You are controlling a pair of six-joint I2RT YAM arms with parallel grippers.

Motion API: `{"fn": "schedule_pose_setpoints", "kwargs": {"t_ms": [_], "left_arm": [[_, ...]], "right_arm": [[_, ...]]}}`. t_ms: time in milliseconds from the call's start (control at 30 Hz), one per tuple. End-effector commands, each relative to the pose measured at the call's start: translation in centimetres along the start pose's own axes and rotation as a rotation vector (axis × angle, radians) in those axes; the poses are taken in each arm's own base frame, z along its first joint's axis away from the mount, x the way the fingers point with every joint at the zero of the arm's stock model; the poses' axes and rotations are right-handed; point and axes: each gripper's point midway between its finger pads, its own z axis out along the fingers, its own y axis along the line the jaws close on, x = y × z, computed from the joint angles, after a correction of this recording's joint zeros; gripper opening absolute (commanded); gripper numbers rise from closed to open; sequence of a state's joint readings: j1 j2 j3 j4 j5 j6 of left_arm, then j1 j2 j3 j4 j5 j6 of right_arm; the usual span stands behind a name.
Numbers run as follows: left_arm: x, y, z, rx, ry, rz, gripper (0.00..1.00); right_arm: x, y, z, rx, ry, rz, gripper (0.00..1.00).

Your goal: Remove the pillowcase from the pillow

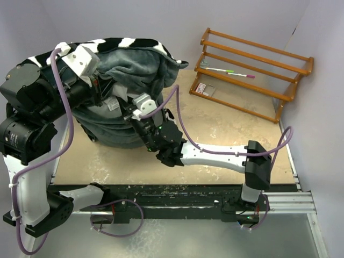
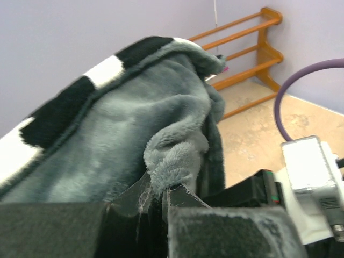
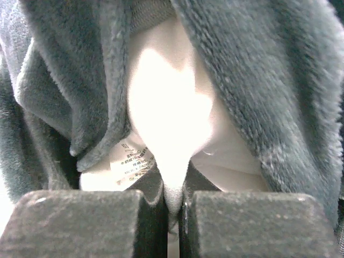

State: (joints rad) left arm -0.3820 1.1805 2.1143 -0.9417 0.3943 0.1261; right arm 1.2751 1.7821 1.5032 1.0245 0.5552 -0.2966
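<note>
The pillowcase (image 1: 129,64) is held up high over the table's left side, zebra stripes on top and grey plush (image 2: 123,123) below. My left gripper (image 2: 161,189) is raised beside it, shut on a fold of the grey plush. In the right wrist view the pillowcase mouth (image 3: 279,86) hangs open around the white pillow (image 3: 166,107). My right gripper (image 3: 174,199) reaches into that mouth and is shut on a pinch of the pillow's white fabric. A printed label (image 3: 131,161) lies just left of the pinch. Most of the pillow is hidden inside the cover.
A wooden rack (image 1: 252,70) leans at the back right with two pens (image 1: 231,72) on a rail and a small card (image 1: 207,90) at its foot. Bare tan tabletop (image 1: 226,126) lies between rack and arms. Walls close in on the left, back and right.
</note>
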Motion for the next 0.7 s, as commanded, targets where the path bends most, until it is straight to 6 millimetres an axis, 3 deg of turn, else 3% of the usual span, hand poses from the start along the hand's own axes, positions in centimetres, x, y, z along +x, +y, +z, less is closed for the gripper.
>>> {"fn": "schedule_pose_setpoints", "kwargs": {"t_ms": [0, 167, 367, 567, 667], "left_arm": [[-7.4, 1.4, -1.7, -0.091, -0.261, 0.164, 0.0], [-10.2, 3.1, -1.1, -0.162, -0.354, 0.215, 0.0], [-12.7, 5.6, -1.5, -0.295, -0.432, 0.284, 0.0], [-14.9, 9.4, -3.8, -0.547, -0.475, 0.38, 0.0], [-15.7, 11.8, -5.2, -0.705, -0.479, 0.417, 0.0]], "right_arm": [[-1.7, 0.1, -1.1, -0.031, -0.026, 0.147, 0.0], [2.5, 1.8, -3.7, -0.024, 0.082, 0.199, 0.0], [5.5, 1.4, -6.6, 0.023, 0.175, 0.243, 0.0], [4.8, -1.1, -9.3, 0.076, 0.171, 0.305, 0.0], [4.4, -1.1, -10.4, 0.053, 0.171, 0.301, 0.0]]}}
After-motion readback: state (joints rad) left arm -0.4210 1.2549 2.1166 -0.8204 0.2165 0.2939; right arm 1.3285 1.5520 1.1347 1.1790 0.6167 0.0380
